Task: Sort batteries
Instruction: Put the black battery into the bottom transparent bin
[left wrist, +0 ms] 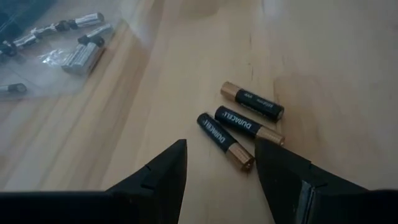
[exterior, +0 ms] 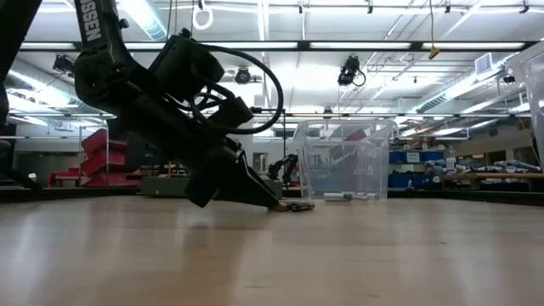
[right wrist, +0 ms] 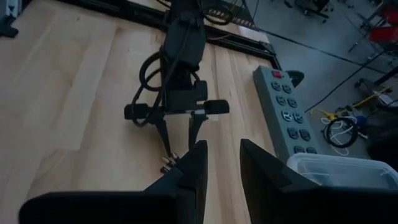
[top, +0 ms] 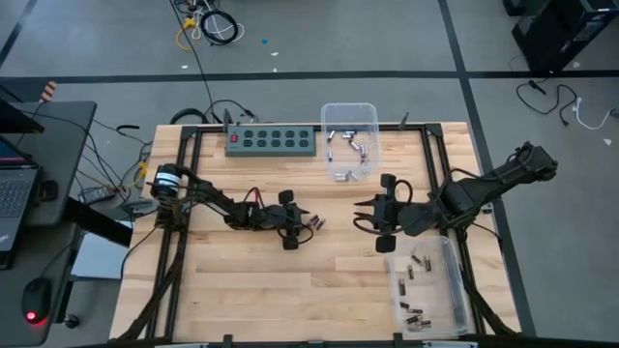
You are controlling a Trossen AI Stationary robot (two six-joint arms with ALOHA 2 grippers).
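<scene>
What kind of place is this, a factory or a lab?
Probably a robotics lab or workshop in a large industrial hall. A wooden table carries two robot arms, cables trail over the grey floor, and the low view shows fluorescent ceiling lights and shelving behind.

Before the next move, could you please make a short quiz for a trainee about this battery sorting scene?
1. True or false: three black and copper batteries lie loose on the wooden table before the left end effector.
2. Which holds silvery batteries?
A. the clear bin next to the green power strip
B. the clear bin below the right arm
3. Fill in: the right end effector holds ____.

Key
1. True.
2. A; bin B holds dark ones.
3. Nothing; it hangs empty above the table.
</scene>
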